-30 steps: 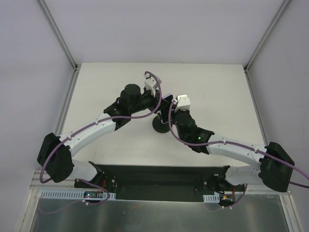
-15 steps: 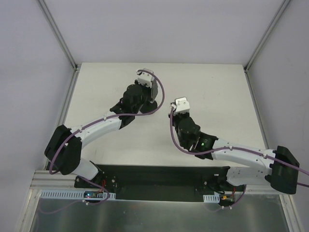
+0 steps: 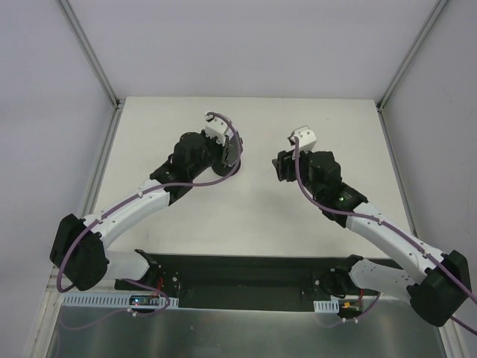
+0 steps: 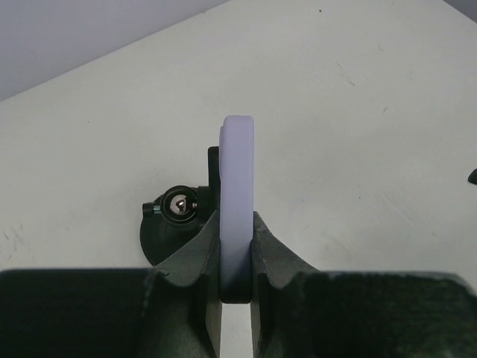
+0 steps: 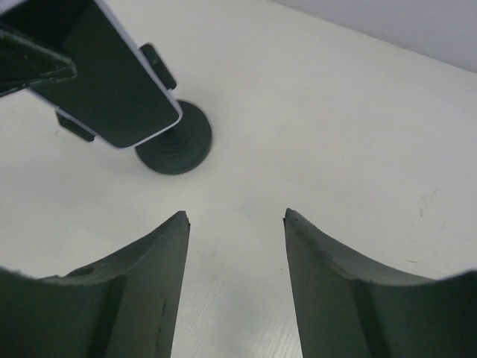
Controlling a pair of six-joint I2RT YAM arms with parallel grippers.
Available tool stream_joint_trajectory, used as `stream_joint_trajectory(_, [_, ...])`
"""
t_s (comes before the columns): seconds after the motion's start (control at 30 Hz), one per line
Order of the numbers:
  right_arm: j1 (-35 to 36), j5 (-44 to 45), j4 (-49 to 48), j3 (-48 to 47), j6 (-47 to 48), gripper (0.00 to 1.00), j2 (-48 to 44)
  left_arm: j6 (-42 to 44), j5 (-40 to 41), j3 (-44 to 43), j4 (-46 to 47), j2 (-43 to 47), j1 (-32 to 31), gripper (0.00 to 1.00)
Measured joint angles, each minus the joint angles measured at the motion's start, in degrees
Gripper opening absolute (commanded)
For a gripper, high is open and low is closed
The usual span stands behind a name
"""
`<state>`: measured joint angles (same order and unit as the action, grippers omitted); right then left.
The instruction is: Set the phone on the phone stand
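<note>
My left gripper (image 4: 237, 224) is shut on the phone (image 4: 237, 175), which it holds on edge, so only the pale lavender rim shows. Just behind it stands the phone stand (image 4: 165, 233), with its round base and ball joint in sight. In the right wrist view the phone's black face (image 5: 112, 82) lies against the stand's clamp prongs (image 5: 158, 66), above the disc base (image 5: 175, 142). I cannot tell whether it is seated. My right gripper (image 5: 235, 216) is open and holds nothing, a short way from the base. From above, the left gripper (image 3: 229, 151) hides the stand and the right gripper (image 3: 282, 165) is to its right.
The white table (image 3: 335, 119) is bounded by metal frame posts (image 3: 93, 56) at the back corners and pale walls on three sides. The arms' black mounting plate (image 3: 246, 272) runs along the near edge.
My right gripper has opened and drawn back to the right, away from the stand. The left gripper has kept its hold on the phone and shifted left, and the stand's base now lies under it.
</note>
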<state>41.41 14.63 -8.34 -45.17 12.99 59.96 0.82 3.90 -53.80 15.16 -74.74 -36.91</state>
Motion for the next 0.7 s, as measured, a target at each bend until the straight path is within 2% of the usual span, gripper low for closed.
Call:
stream_joint_trajectory(0.07, [-3.0, -9.3, 1.6, -0.7, 0.5, 0.7, 1.2, -0.3, -3.8, 0.0, -2.4, 1.6, 0.6, 0.0])
stream_joint_trajectory(0.17, [-5.2, -22.4, 3.7, -2.5, 1.4, 0.75, 4.6, -0.4, -7.9, -0.1, -6.1, 3.3, 1.4, 0.0])
stream_joint_trajectory(0.27, [-6.4, -31.9, 4.8, -4.5, 1.6, 0.78, 8.8, -0.8, -10.7, -0.9, -9.9, 4.3, 1.9, 0.0])
stream_joint_trajectory(0.57, [-11.7, -51.2, 5.6, -12.5, 2.1, 0.85, 20.0, -1.3, -24.1, -3.0, -18.9, 7.5, 3.8, 0.0])
stream_joint_trajectory(0.7, [-13.0, -57.6, 5.6, -13.6, 2.6, 0.86, 21.3, -0.3, -32.0, -3.0, -22.2, 8.9, 4.2, 0.0])
